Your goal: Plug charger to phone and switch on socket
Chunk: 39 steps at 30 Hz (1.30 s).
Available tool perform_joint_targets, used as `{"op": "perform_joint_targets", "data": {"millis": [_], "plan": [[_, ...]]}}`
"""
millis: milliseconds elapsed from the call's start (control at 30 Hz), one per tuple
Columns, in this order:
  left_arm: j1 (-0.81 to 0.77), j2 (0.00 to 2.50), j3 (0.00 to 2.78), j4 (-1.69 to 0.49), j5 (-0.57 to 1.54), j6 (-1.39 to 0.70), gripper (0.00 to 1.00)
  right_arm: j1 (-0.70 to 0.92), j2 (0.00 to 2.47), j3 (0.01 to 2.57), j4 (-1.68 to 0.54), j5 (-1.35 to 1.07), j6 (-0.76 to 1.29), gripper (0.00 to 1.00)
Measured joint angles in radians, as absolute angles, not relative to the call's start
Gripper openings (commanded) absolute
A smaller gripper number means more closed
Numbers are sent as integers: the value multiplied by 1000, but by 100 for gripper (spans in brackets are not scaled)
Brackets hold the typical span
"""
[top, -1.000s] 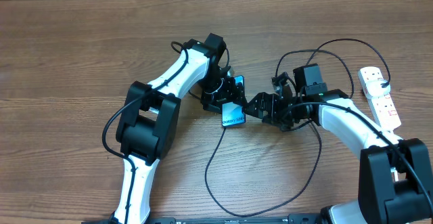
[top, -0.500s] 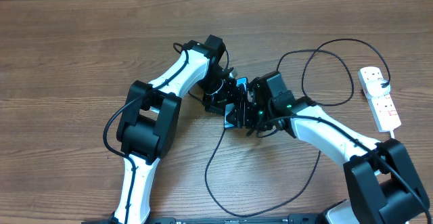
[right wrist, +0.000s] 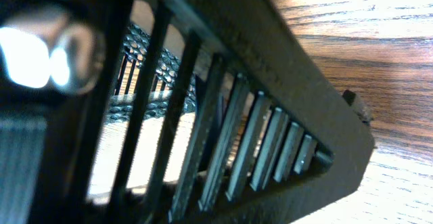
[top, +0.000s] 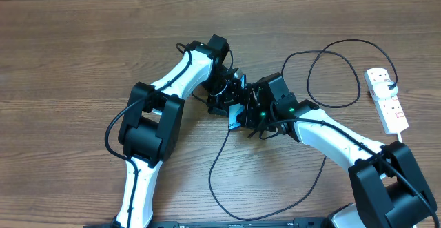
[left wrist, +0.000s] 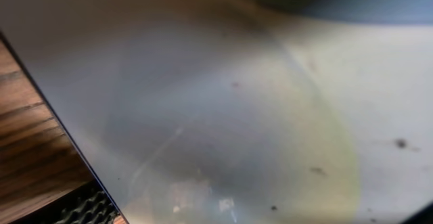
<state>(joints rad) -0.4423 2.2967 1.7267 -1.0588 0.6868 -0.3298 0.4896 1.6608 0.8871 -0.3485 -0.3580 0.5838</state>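
Around the edges: the brown wood-grain worktop [top: 69, 49] lies open across the far side and the whole left, while both arms crowd the middle.
Right edge: the white elongated power strip socket [top: 387, 102] lies well apart from both grippers, with a black plug [top: 393, 85] seated near its far end.
Cable: the long thin black charger cable [top: 209, 176] arcs from that plug back toward the right arm. Another wide loop sweeps over the near worktop and passes under the right forearm.
Phone: the slim blue-screened phone [top: 236, 116] sits tilted at the centre, between the two grippers. In the left wrist view it is a pale blur [left wrist: 257, 116] filling nearly the whole frame.
Jaws, left: the left gripper [top: 232, 97] is clamped on the phone's far end.
Jaws, right: the right gripper [top: 252, 111] is tight against the phone's right edge. Its jaws are hidden under its own body, so I cannot tell whether they are open or closed. The right wrist view shows only a black slatted part [right wrist: 223, 149] close up, with wood beyond.
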Motion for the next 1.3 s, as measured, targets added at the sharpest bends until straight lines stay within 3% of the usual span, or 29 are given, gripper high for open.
{"op": "perform_joint_targets", "data": {"millis": [233, 700, 1033, 1300], "plan": [[-419, 2305, 1724, -1050, 779, -246, 86, 439, 1661, 887, -339, -451, 575, 4], [-234, 2325, 1708, -1042, 1433, 126, 69, 341, 1661, 887, -82, -797, 684, 4], [-234, 2335, 1708, -1014, 1486, 144, 33, 411, 1658, 889, -45, -793, 846, 4], [-220, 2351, 1729, -1008, 1512, 140, 33, 419, 1654, 899, -38, -775, 881, 4]]}}
